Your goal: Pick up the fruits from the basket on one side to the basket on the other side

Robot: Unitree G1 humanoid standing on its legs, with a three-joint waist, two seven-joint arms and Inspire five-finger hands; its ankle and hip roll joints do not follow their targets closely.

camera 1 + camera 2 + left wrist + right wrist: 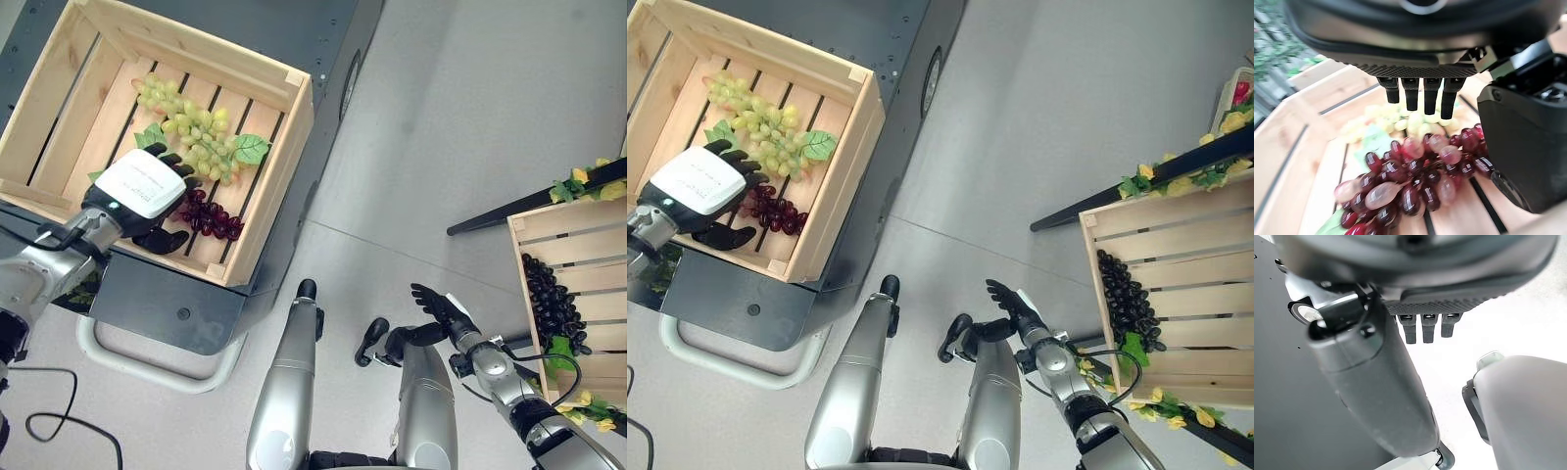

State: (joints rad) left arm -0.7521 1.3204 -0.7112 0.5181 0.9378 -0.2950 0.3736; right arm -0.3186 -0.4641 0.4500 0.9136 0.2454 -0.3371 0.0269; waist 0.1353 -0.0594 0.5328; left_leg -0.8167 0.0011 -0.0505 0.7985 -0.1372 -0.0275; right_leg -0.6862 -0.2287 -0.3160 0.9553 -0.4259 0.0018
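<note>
Red grapes (210, 217): just below left hand (143, 191), beside thumb; bunch runs across fingers.
Left hand: fingers spread, nothing held.
Right hand (441, 305): well apart, relaxed.

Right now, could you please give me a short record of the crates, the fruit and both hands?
left crate: holds green grapes and red grapes
right crate: holds dark grapes
left hand: open, over the red grapes, fingers straight above the bunch, not closed on it
right hand: open, empty, above the floor between the crates
</note>
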